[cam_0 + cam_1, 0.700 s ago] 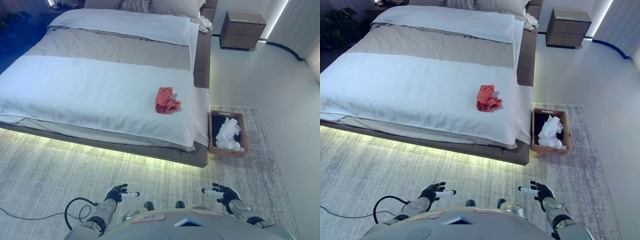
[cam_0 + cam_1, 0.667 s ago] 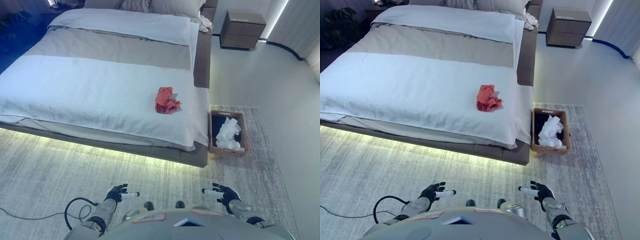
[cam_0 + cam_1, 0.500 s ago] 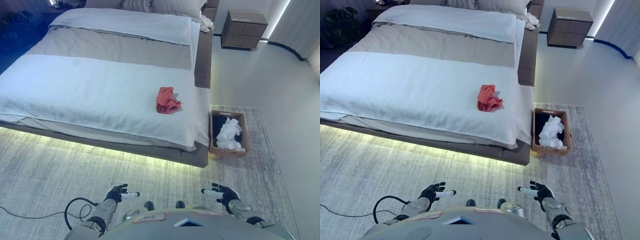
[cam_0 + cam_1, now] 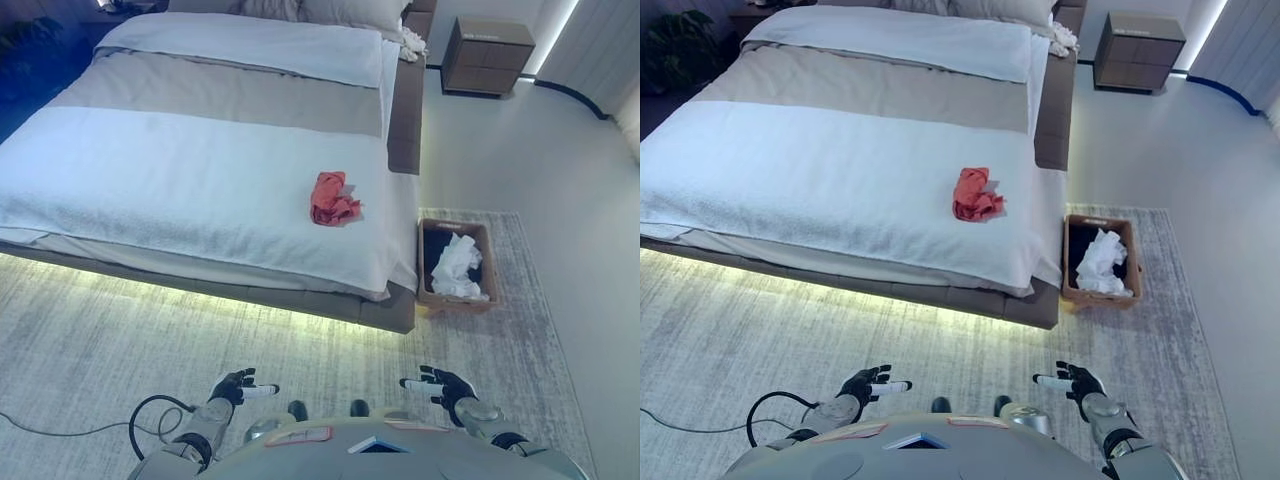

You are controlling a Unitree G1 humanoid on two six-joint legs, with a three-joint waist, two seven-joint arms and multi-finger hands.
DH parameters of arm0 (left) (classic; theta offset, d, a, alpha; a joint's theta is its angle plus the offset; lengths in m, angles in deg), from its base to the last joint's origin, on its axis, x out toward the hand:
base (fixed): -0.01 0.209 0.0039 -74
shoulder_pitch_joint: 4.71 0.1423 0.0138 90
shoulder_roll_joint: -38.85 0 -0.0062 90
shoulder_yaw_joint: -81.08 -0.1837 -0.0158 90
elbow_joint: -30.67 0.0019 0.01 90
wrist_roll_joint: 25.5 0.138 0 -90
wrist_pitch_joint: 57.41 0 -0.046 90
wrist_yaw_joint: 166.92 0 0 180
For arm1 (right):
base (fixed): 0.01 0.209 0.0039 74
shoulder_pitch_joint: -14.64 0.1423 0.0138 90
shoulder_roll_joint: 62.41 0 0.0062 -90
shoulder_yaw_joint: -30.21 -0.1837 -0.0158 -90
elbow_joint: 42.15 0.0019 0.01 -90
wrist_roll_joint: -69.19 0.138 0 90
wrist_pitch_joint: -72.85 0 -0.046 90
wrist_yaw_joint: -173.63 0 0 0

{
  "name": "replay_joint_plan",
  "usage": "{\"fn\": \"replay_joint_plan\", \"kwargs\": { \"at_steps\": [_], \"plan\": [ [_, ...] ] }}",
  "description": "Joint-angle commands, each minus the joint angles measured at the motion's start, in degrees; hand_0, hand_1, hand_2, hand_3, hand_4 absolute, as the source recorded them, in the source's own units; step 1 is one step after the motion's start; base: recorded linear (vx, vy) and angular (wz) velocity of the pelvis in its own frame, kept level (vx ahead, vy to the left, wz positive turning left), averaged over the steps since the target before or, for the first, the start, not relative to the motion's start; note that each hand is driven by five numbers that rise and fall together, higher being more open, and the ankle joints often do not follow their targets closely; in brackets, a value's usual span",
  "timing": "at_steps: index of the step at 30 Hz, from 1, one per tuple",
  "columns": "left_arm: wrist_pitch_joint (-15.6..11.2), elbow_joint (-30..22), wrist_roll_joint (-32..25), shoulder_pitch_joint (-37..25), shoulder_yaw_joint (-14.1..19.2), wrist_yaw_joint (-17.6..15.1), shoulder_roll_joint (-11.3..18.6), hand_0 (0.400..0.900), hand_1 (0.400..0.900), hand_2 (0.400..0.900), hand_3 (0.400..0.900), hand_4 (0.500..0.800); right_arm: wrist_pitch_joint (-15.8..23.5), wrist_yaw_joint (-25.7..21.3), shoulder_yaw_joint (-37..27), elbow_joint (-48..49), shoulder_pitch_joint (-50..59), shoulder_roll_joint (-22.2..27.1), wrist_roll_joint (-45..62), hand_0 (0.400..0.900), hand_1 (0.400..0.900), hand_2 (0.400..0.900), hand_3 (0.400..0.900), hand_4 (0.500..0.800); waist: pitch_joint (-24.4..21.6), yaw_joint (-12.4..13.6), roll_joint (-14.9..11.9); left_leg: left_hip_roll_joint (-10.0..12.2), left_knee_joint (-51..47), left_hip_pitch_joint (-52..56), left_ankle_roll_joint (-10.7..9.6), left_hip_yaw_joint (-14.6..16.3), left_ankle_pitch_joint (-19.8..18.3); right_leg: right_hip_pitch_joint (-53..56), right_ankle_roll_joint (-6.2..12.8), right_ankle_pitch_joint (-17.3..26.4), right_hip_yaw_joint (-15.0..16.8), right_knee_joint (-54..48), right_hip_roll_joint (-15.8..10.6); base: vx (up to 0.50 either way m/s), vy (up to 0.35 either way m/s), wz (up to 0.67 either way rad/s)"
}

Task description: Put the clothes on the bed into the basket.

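Note:
A crumpled red garment (image 4: pixel 331 198) lies on the white blanket near the right edge of the bed (image 4: pixel 200 180). A brown basket (image 4: pixel 457 266) stands on the rug at the bed's right front corner, with white clothes (image 4: pixel 456 265) and something dark inside. My left hand (image 4: pixel 236 386) and my right hand (image 4: pixel 440 383) hang low at the bottom of the view, far from the bed, both with relaxed fingers and empty. The red garment also shows in the right eye view (image 4: pixel 974 194).
A brown nightstand (image 4: pixel 484 58) stands at the back right. Pillows (image 4: pixel 340 12) and a white cloth (image 4: pixel 410 44) lie at the head of the bed. A grey rug (image 4: pixel 90 330) lies between me and the lit bed base.
The whole view has shifted slightly; the camera moved. The garment, basket and both hands keep their places.

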Motion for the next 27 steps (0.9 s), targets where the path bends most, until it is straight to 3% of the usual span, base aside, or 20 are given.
{"fn": "replay_joint_plan", "kwargs": {
  "at_steps": [1, 4, 7, 8, 11, 14, 19, 22, 26, 27],
  "plan": [
    [-1.6, 2.0, 0.5, -4.9, 1.1, -0.6, 0.2, 0.9, 0.9, 0.9, 0.9, 0.8, 2.5, -1.1, 1.9, -0.1, 4.7, 1.9, 0.4, 0.9, 0.9, 0.9, 0.9, 0.8, 0.2, -0.3, -1.2, 3.8, 0.3, -0.8, -3.9, 1.0, -0.9, 0.5, 0.44, -3.9, 0.0, 0.5, 0.6, 0.04, -0.138, 0.01],
    [-1.5, 1.8, 0.3, -5.0, 1.1, -0.7, 0.3, 0.9, 0.9, 0.9, 0.9, 0.8, 2.5, -1.1, 1.9, -0.3, 4.8, 2.1, 0.7, 0.9, 0.9, 0.9, 0.9, 0.8, 0.7, -0.3, -1.1, 4.4, 0.3, -0.6, -4.2, 0.9, -0.4, 0.3, 0.01, -4.3, 0.1, 0.9, 1.1, 0.02, -0.1, 0.01],
    [-1.6, 1.1, -0.4, -5.6, 1.2, -1.3, 0.5, 0.9, 0.9, 0.9, 0.9, 0.8, 2.7, -1.4, 2.2, -0.5, 5.1, 2.4, 1.0, 0.9, 0.9, 0.9, 0.9, 0.8, 2.3, -0.2, -1.9, 5.3, 9.2, -4.9, -4.5, 0.2, -2.3, -0.3, -1.14, -5.0, 0.7, 2.5, 1.7, -0.02, -0.18, 0.04],
    [-1.6, 0.6, -1.3, -6.1, 1.5, -1.5, 0.4, 0.9, 0.9, 0.9, 0.9, 0.8, 2.9, -1.7, 2.3, -0.3, 5.4, 2.5, 1.2, 0.9, 0.9, 0.9, 0.9, 0.8, 3.7, 0.0, -2.4, 4.7, 16.3, -8.5, -4.6, -0.3, -3.9, -0.3, -1.56, -5.1, 0.6, 2.9, 1.5, -0.05, -0.168, 0.12],
    [-1.6, 0.5, -3.6, -7.0, 2.3, -1.8, 0.1, 0.9, 0.9, 0.9, 0.9, 0.8, 2.9, -2.5, 1.8, 0.2, 5.5, 3.3, 1.6, 0.9, 0.9, 0.9, 0.9, 0.8, 6.1, 0.7, -2.4, 2.8, 24.8, -13.3, -4.3, -2.4, -2.3, 1.1, -2.36, -5.7, -0.2, 3.1, 1.5, 0.04, -0.087, 0.05],
    [-1.8, 0.3, -5.7, -7.0, 3.3, -2.1, 0.1, 0.9, 0.9, 0.9, 0.9, 0.8, 3.0, -3.0, 1.6, 0.4, 5.9, 3.7, 1.9, 0.9, 0.9, 0.9, 0.9, 0.8, 6.4, 1.0, -2.1, 1.3, 18.6, -16.6, -3.5, -2.0, -1.1, 2.0, -1.9, -6.1, -0.3, 2.4, 1.5, 0.16, 0.006, -0.02],
    [-2.2, 1.3, -6.5, -6.9, 3.6, -3.3, -0.6, 0.9, 0.9, 0.9, 0.9, 0.8, 3.4, -3.7, 2.4, 1.6, 6.8, 3.9, 1.7, 0.9, 0.9, 0.9, 0.9, 0.8, 6.6, 2.0, 0.0, 2.6, 0.3, -20.2, -4.9, -0.8, 6.6, 3.9, -0.96, -7.3, 1.0, 0.3, 2.5, 0.25, 0.095, -0.22],
    [-2.1, 1.9, -6.6, -5.7, 4.7, -3.2, -0.8, 0.9, 0.9, 0.9, 0.9, 0.8, 3.6, -3.4, 2.7, 2.7, 6.9, 3.5, 1.9, 0.9, 0.9, 0.9, 0.9, 0.8, 5.4, 2.9, 1.0, 3.8, 0.3, -21.9, -5.9, 1.9, 7.7, 5.8, -0.26, -8.4, 3.1, 0.2, 2.4, 0.41, 0.18, -0.57],
    [-2.1, 2.4, -6.9, -4.6, 5.8, -3.3, -0.4, 0.9, 0.9, 0.9, 0.9, 0.8, 3.3, -2.7, 3.3, 3.8, 6.1, 2.7, 1.1, 0.9, 0.9, 0.9, 0.9, 0.8, 2.2, 4.1, 0.8, 2.3, 0.3, -19.9, -4.5, 2.1, 10.2, 9.7, 1.23, -11.4, 4.2, 0.9, -0.9, 0.57, 0.318, -0.3],
    [-1.9, 2.8, -6.3, -4.7, 6.1, -3.3, 0.5, 0.9, 0.9, 0.9, 0.9, 0.8, 3.1, -2.3, 2.6, 3.5, 5.4, 1.6, 1.5, 0.9, 0.9, 0.9, 0.9, 0.8, 0.6, 4.6, -0.9, 0.2, 0.3, -17.5, -2.6, 2.1, 8.8, 9.7, 3.15, -11.1, 4.2, 6.2, -4.4, 0.57, 0.288, -0.19]
  ]
}}
